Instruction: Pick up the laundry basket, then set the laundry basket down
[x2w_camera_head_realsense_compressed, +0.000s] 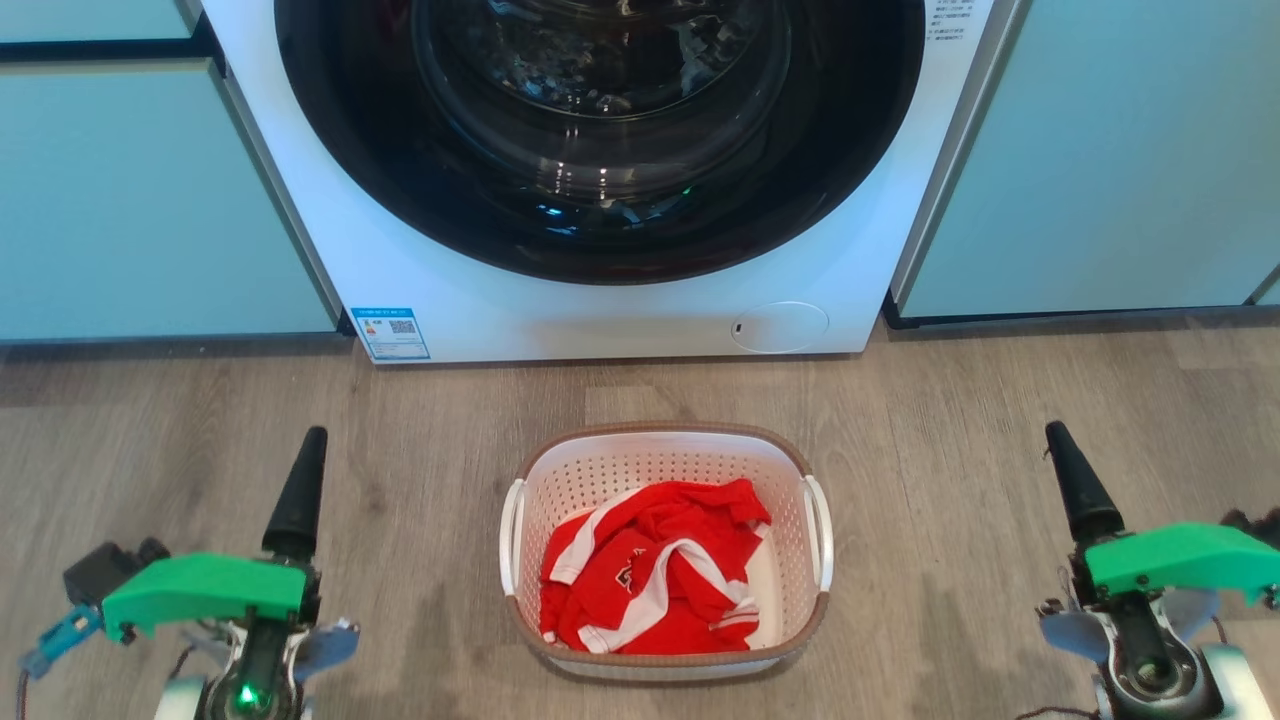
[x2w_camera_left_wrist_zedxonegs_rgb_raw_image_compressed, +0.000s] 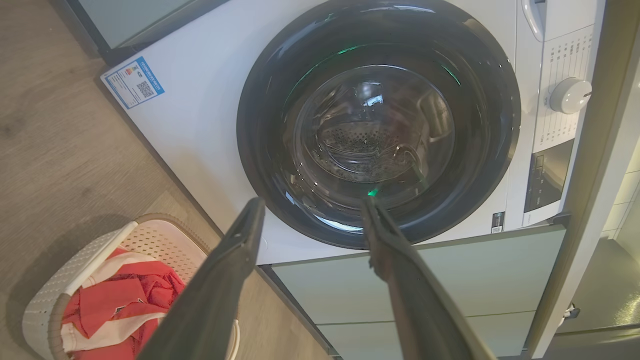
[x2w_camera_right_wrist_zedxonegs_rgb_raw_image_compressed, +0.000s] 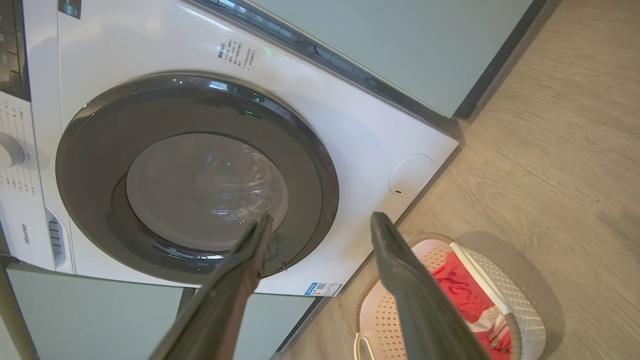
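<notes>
The washing machine (x2w_camera_right_wrist_zedxonegs_rgb_raw_image_compressed: 350, 135) carries the brand name Hisense (x2w_camera_right_wrist_zedxonegs_rgb_raw_image_compressed: 25, 234) in small dark letters, seen sideways in the right wrist view, along the top edge of its white front. A blue-bordered label (x2w_camera_head_realsense_compressed: 390, 333) with a QR code sits at the lower left corner of the front, its print too small to read. Small print (x2w_camera_right_wrist_zedxonegs_rgb_raw_image_compressed: 235, 52) near the upper right corner and markings around the dial (x2w_camera_left_wrist_zedxonegs_rgb_raw_image_compressed: 570, 95) are also illegible.

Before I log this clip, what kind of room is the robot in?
Likely a home laundry area: a front-loading washer built in between pale green cabinets, with a basket of red clothing on the wood-look floor before it.
</notes>
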